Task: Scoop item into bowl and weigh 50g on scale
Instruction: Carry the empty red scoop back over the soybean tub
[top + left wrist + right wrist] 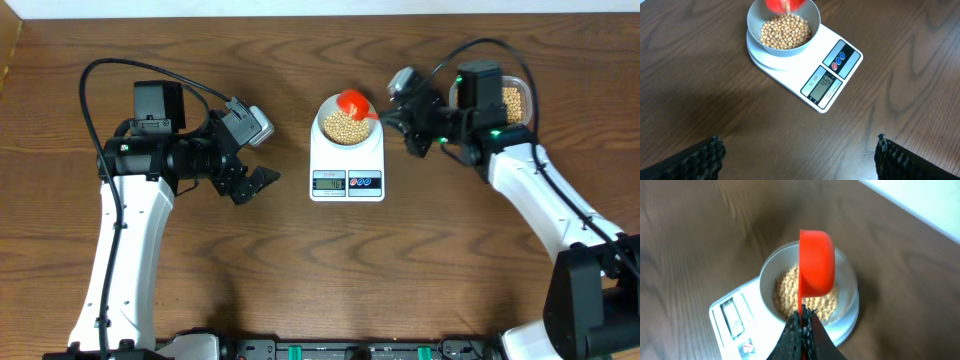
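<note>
The white scale (347,163) stands at the table's middle, and the pale bowl (345,124) sits on it holding many beige beans (345,125). My right gripper (392,120) is shut on the handle of a red scoop (353,102), which is tipped over the bowl's far rim. In the right wrist view the scoop (816,262) hangs above the beans (790,292), with my gripper (802,317) pinching the handle. In the left wrist view the bowl (784,27) and scale (827,75) show, and the display reads about 46. My left gripper (262,180) is open and empty, left of the scale.
A clear plastic container (515,100) with more beans sits at the back right, partly behind my right arm. The table's far edge runs well behind the bowl.
</note>
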Motion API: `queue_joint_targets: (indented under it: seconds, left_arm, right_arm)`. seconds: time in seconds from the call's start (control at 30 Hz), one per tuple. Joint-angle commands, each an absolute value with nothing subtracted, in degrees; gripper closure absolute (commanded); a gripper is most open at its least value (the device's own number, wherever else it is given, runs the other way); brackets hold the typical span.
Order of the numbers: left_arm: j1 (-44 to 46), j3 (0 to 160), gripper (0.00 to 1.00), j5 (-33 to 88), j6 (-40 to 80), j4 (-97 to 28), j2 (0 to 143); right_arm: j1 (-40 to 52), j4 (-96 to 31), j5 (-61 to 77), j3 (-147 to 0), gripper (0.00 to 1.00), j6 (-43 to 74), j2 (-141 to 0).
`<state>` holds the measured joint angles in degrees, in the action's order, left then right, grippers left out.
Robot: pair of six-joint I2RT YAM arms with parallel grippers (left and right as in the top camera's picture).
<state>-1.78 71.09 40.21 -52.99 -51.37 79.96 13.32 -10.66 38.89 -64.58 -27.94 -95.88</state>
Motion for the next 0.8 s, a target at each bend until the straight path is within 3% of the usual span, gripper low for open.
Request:
queue_joint_targets:
  seconds: [0.0,0.37,0.43,0.77]
  left_arm:
    - [-1.8,72.1,0.02,40.9,-54.0,-51.6,79.4]
    - [-1.8,72.1,0.02,40.9,-54.0,-51.6,79.4]
    - [-1.8,72.1,0.02,40.9,-54.0,-51.6,79.4]
    - [-1.8,72.1,0.02,40.9,-54.0,-51.6,79.4]
  right_arm:
    - [16.4,-14.0,27.9,-64.8,0.99,-35.6,-94.8]
    - [15.9,-6.6,27.2,-64.8,0.99,-34.9,-93.6]
    - [11.6,-7.0,22.8,-64.8,0.99,-27.2,-88.2]
    - [-1.9,-19.4,1.6,-64.8,0.99,-20.6,-82.7]
